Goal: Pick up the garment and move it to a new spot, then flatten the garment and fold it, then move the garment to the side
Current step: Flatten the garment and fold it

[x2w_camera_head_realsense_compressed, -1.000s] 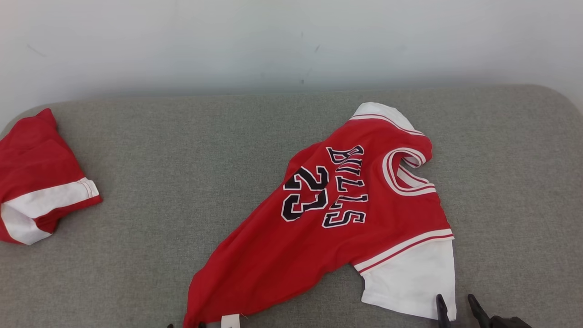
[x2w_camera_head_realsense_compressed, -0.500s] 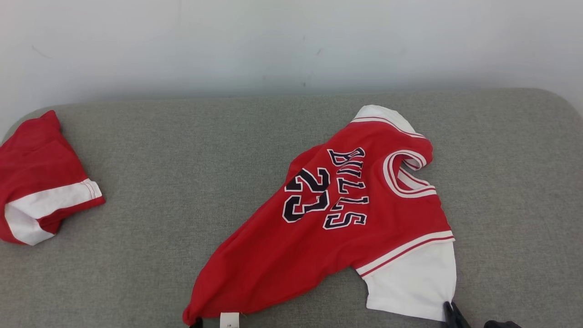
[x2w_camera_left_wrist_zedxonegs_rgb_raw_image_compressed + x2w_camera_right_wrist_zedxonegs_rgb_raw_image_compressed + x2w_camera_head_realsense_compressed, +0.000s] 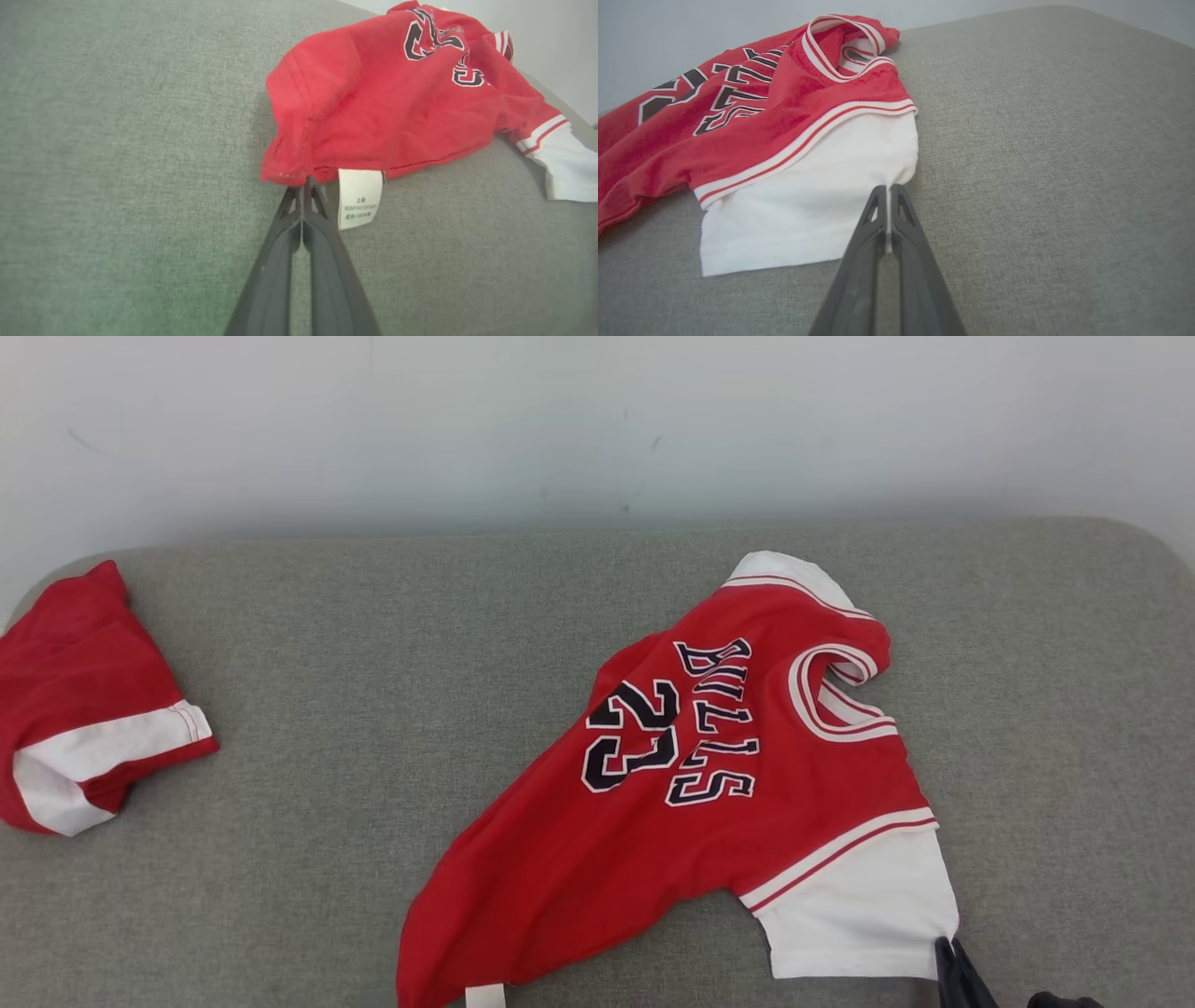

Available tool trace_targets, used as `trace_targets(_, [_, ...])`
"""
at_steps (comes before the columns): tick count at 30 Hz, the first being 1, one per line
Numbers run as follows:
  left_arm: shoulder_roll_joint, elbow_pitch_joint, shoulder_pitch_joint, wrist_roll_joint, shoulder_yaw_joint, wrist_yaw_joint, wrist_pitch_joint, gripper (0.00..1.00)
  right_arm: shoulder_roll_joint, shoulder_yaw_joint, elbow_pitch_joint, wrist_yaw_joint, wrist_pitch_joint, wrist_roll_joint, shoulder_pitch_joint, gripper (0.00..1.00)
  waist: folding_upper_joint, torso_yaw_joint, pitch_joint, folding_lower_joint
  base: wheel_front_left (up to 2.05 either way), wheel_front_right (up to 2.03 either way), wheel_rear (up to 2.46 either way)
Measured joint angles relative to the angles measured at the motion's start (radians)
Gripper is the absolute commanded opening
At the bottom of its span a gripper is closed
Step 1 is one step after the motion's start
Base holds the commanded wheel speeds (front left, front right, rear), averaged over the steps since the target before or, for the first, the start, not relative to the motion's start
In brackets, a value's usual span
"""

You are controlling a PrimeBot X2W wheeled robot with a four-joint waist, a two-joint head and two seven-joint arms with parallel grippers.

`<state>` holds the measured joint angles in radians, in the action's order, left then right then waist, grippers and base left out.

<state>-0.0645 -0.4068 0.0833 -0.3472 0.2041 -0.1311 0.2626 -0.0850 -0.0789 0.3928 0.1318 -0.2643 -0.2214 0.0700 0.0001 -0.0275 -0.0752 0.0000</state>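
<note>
As grippers (image 3: 304,186) (image 3: 888,189) pinch garment (image 3: 653,821) edges, cushion (image 3: 327,709) (grey) — broad.

This is an indoor room of a homely sort, though the pictures cannot settle whether it is a real home or a staged corner. The working surface is a soft pad (image 3: 327,709) upholstered in grey woven cloth, with rounded corners like a sofa seat or a bed. It stands against a plain pale wall (image 3: 467,420) marked by a few faint dark scuffs (image 3: 625,507). A small red jersey (image 3: 709,803) and a second red-and-white garment (image 3: 75,709) lie on it like laundry.
</note>
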Motion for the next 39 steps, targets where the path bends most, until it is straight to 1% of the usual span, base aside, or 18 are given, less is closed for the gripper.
trace_targets(4, [0.001, -0.033, 0.004, -0.017, 0.006, 0.0, 0.0, 0.0, -0.004, -0.007, 0.017, 0.0, 0.0, -0.003, 0.012, 0.0, -0.0001, -0.001, 0.004, -0.0001, 0.0, 0.0, 0.0])
trace_targets(8, [-0.004, -0.06, 0.015, -0.026, -0.013, 0.0, 0.0, 0.0, -0.007, -0.02, 0.03, 0.0, 0.0, -0.006, 0.017, 0.0, 0.0, 0.001, 0.007, 0.0, 0.0, 0.0, 0.0])
trace_targets(9, [-0.005, -0.06, 0.015, -0.023, -0.02, 0.0, 0.0, 0.47, -0.008, -0.023, 0.031, 0.0, 0.0, -0.008, 0.017, 0.43, 0.0, 0.001, 0.007, -0.0001, 0.0, 0.0, 0.0])
trace_targets(10, [-0.006, -0.058, 0.015, -0.021, -0.026, 0.0, 0.0, 1.0, -0.009, -0.025, 0.032, 0.0, 0.0, -0.01, 0.017, 0.76, 0.0, 0.0, 0.007, -0.0001, 0.0, 0.0, 0.0])
trace_targets(11, [-0.007, -0.057, 0.015, -0.02, -0.033, 0.0, 0.0, 1.0, -0.009, -0.026, 0.032, 0.0, 0.0, -0.012, 0.017, 1.0, -0.0001, 0.0, 0.007, -0.0001, 0.0, 0.0, 0.0])
trace_targets(14, [-0.005, -0.045, 0.019, -0.017, -0.045, 0.0, 0.0, 1.0, -0.009, -0.024, 0.034, 0.0, 0.0, -0.017, 0.019, 1.0, -0.0001, 0.0, 0.008, -0.0001, 0.0, 0.0, 0.0])
trace_targets(17, [-0.004, -0.006, 0.02, -0.009, -0.07, 0.0, 0.0, 1.0, -0.012, -0.025, 0.035, 0.0, 0.0, -0.023, 0.021, 1.0, -0.0001, -0.001, 0.004, 0.0, 0.0, 0.0, 0.0])
trace_targets(22, [0.0, -0.002, 0.019, 0.004, -0.082, 0.0, 0.0, 1.0, -0.017, -0.025, 0.054, 0.0, 0.0, -0.023, 0.02, 1.0, -0.0001, -0.003, 0.0, 0.0, 0.0, 0.0, 0.0])
trace_targets(25, [0.0, -0.032, 0.007, 0.007, -0.082, 0.0, 0.0, 1.0, -0.02, -0.022, 0.076, 0.0, 0.0, -0.022, 0.012, 1.0, 0.0, -0.003, -0.001, 0.0, 0.0, 0.0, 0.0])
trace_targets(32, [-0.002, -0.105, -0.045, -0.005, -0.048, 0.0, 0.0, 1.0, -0.023, -0.005, 0.15, 0.0, 0.0, -0.014, -0.022, 1.0, -0.0001, 0.001, -0.004, 0.0, 0.0, 0.0, 0.0])
trace_targets(33, [-0.001, -0.113, -0.053, -0.02, -0.044, 0.0, 0.0, 0.38, -0.024, -0.001, 0.156, 0.0, 0.0, -0.015, -0.03, 0.64, -0.0001, 0.002, -0.004, -0.0001, 0.0, 0.0, 0.0])
trace_targets(34, [-0.001, -0.118, -0.059, -0.028, -0.038, 0.0, 0.0, 0.0, -0.023, 0.005, 0.157, 0.0, 0.0, -0.015, -0.036, 0.26, -0.0001, 0.003, -0.005, 0.0, 0.0, 0.0, 0.0])
trace_targets(35, [-0.001, -0.118, -0.065, -0.028, -0.033, 0.0, 0.0, 0.0, -0.022, 0.009, 0.157, 0.0, 0.0, -0.014, -0.043, 0.16, 0.0, 0.004, -0.005, 0.0, 0.0, 0.0, 0.0])
trace_targets(36, [-0.001, -0.117, -0.07, -0.029, -0.028, 0.0, 0.0, 0.0, -0.021, 0.014, 0.157, 0.0, 0.0, -0.014, -0.05, 0.0, -0.0001, 0.005, -0.006, 0.0, 0.0, 0.0, 0.0])
trace_targets(39, [-0.001, -0.102, -0.072, -0.032, -0.024, 0.0, 0.0, 0.0, -0.019, 0.025, 0.145, 0.0, 0.0, -0.016, -0.061, 0.0, 0.0, 0.007, -0.007, 0.0, 0.0, 0.0, 0.0])
